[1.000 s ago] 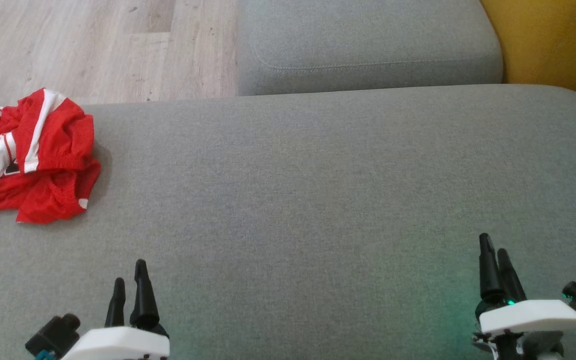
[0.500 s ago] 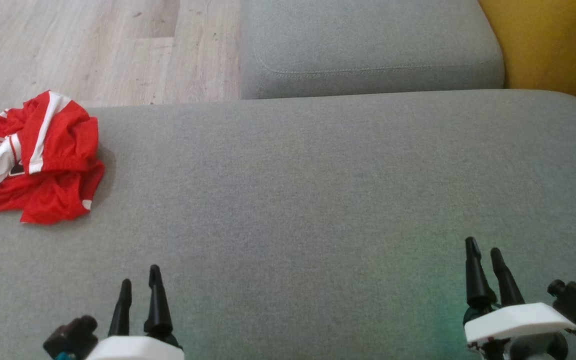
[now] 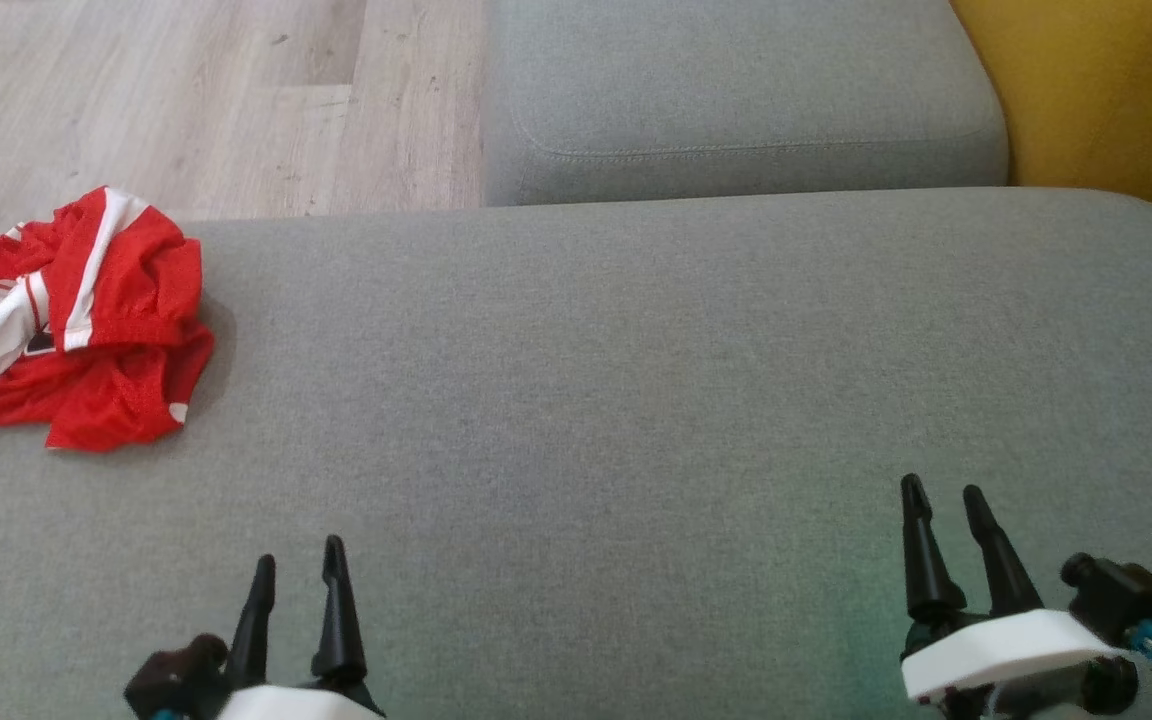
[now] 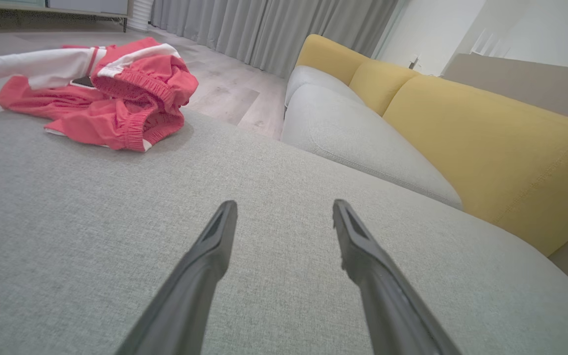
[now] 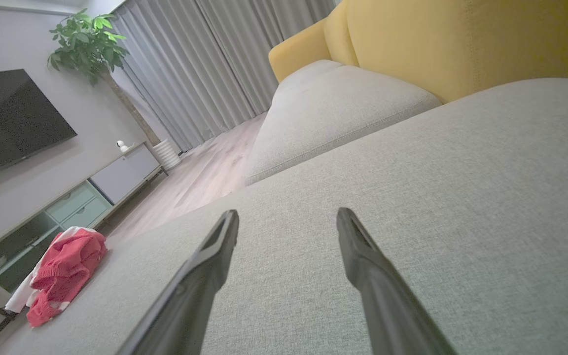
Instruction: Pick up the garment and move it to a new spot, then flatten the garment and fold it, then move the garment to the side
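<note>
A red garment [image 3: 86, 325] with white stripes lies crumpled at the far left of the grey sofa seat [image 3: 636, 380], close to its far edge. The left wrist view has the garment [image 4: 101, 93] at upper left, and the right wrist view has the garment [image 5: 64, 271] at lower left. My left gripper [image 3: 298, 558] hovers open and empty over the seat's near left, well short of the garment. At the near right, my right gripper [image 3: 941, 490] is open and empty too. Both pairs of fingers [image 4: 215, 246] [image 5: 217, 246] stand apart above bare fabric.
A second grey cushion [image 3: 736, 90] sits beyond the seat, with yellow backrests [image 3: 1106, 90] at the right. Wood floor [image 3: 186, 100] lies beyond the seat's far left edge. A TV [image 5: 8, 118], a low cabinet [image 5: 67, 207], a plant and curtains stand across the room.
The head camera has shifted, so the whole scene sits a little lower and to the right. Both grippers have slid slightly closer together, staying open. The garment lies as before.
</note>
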Controlling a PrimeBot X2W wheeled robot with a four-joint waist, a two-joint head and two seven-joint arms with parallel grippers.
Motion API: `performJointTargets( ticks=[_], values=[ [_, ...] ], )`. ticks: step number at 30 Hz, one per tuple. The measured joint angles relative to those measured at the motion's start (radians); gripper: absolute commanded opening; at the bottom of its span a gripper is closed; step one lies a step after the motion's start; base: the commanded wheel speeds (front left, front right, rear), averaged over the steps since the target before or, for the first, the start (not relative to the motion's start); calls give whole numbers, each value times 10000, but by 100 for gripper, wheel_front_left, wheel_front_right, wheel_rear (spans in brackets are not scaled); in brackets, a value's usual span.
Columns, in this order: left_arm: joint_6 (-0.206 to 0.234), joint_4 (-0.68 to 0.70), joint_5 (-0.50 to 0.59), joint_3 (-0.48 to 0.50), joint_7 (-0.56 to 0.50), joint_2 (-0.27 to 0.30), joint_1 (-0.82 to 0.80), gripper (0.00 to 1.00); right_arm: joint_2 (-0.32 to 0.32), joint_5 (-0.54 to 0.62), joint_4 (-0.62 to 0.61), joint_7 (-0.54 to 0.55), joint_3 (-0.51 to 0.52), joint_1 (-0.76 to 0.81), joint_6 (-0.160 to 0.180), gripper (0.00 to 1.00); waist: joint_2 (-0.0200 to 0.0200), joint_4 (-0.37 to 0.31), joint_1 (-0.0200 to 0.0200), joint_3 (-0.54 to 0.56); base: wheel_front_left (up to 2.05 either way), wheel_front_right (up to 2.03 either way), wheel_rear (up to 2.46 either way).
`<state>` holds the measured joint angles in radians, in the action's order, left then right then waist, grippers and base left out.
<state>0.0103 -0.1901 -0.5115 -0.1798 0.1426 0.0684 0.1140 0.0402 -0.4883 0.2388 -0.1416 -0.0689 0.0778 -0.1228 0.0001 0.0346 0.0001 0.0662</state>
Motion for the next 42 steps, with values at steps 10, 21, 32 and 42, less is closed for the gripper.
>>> performJointTargets(
  ticks=[10,21,32,42],
  values=[
    [44,-19,1005,-140,263,17,280,100,2,1258,-86,-270,-205,240,0,100,0,36,-2,106,0,0,0],
    [105,-13,2161,-169,589,23,380,100,2,2429,-161,-585,-311,363,-2,100,0,89,-2,188,0,0,0],
    [174,33,3279,-188,894,23,631,100,6,3593,-128,-890,-453,363,-2,100,0,122,-1,265,0,0,0],
    [173,2,3893,-228,1083,15,731,100,6,4192,17,-1081,-468,370,-2,100,0,147,0,299,0,0,0]
  ],
)
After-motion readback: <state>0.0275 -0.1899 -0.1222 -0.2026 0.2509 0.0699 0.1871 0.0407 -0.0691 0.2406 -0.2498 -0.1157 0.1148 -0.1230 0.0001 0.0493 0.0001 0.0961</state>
